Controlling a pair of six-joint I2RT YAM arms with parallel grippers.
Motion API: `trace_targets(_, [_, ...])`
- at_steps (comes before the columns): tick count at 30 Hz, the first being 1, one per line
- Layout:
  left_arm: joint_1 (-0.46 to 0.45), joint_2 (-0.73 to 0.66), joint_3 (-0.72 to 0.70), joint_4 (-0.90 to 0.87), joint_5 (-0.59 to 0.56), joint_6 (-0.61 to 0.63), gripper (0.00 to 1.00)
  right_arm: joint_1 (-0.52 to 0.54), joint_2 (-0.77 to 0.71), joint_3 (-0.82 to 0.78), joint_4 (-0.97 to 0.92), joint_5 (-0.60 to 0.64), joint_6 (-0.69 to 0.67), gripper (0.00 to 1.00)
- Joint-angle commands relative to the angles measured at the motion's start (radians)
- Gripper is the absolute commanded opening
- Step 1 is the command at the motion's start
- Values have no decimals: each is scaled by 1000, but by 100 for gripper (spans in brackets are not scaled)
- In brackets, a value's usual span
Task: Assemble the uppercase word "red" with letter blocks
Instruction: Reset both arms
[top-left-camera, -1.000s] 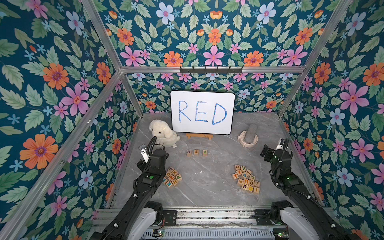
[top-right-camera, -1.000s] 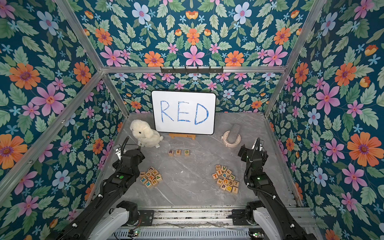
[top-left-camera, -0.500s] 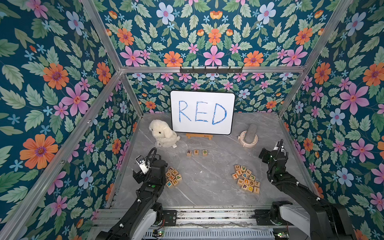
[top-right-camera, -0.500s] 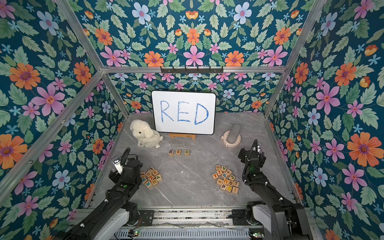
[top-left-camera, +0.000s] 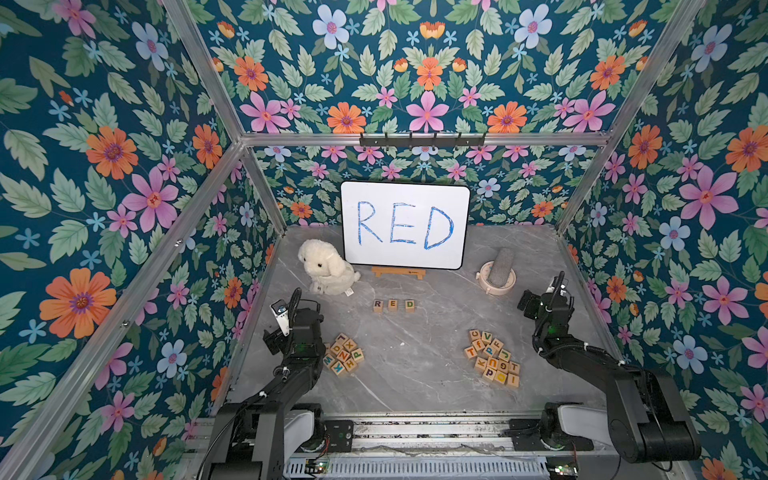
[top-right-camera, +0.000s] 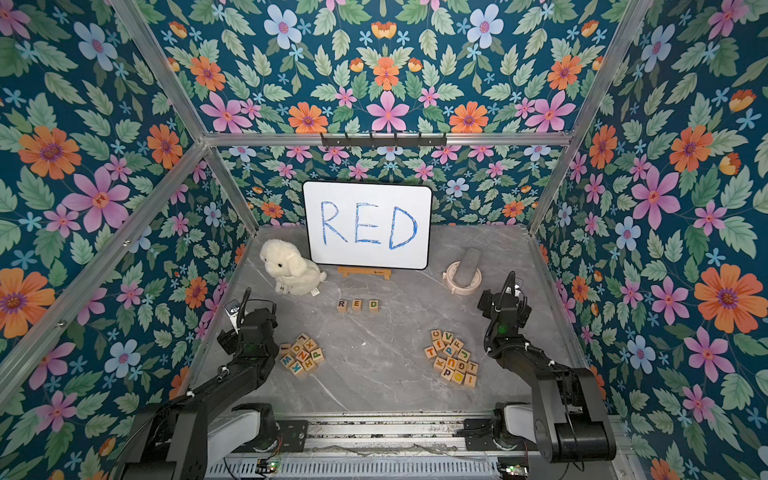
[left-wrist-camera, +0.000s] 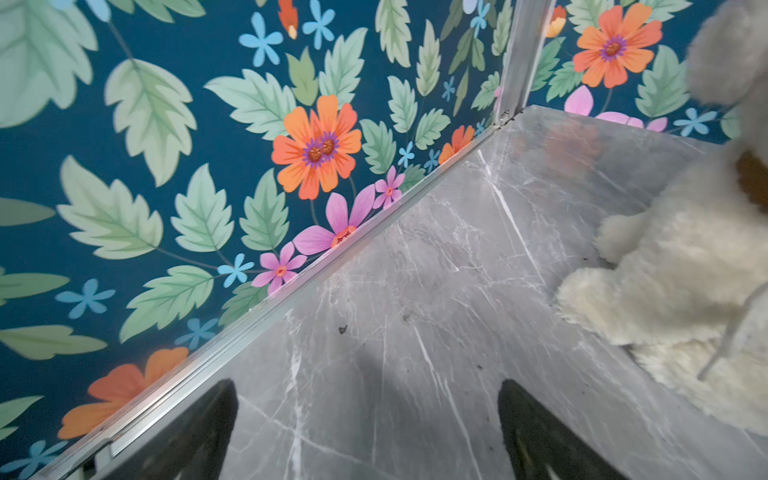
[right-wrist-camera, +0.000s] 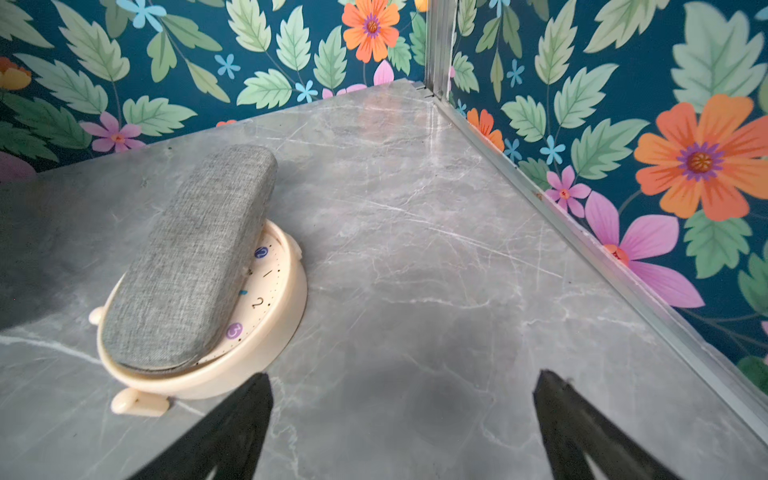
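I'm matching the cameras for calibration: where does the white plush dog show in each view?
Top view: plush dog, left of the whiteboard.
Top view: plush dog, same place.
Left wrist: plush dog, cropped, near the corner post.
Right wrist: not in it.
Shared landmark: grey marble table.

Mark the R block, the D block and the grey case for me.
R block (top-left-camera: 377, 306): in a top view, on its lettered face.
D block (top-left-camera: 410, 305): in a top view, on its lettered face.
grey case (right-wrist-camera: 195, 257): right wrist view, middle of its fabric top.
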Motion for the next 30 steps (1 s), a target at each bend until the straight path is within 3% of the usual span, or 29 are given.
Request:
trace_targets(1, [14, 29, -10, 173, 133, 81, 99, -55, 30, -46, 178, -96, 4, 99])
trace_targets(6, [63, 91, -2, 272, 323, 139, 99, -79, 75, -34, 205, -221, -31, 99])
trace_targets(11, [127, 149, -28, 435, 435, 81, 99, -79, 149, -50, 311, -310, -68, 98])
trace_targets(14, [155, 197, 9, 425, 541, 84, 99, -79, 177, -67, 377, -329, -76, 99])
trace_targets(19, [173, 262, 19, 523, 594, 92, 99, -78, 173, -62, 362, -332, -77, 99])
trace_targets(28, [178, 315, 93, 454, 650, 112, 99, -79, 171, -62, 356, -332, -76, 99])
trace_targets(30, [178, 329, 64, 535, 680, 100, 99, -79, 171, -62, 356, -332, -77, 99])
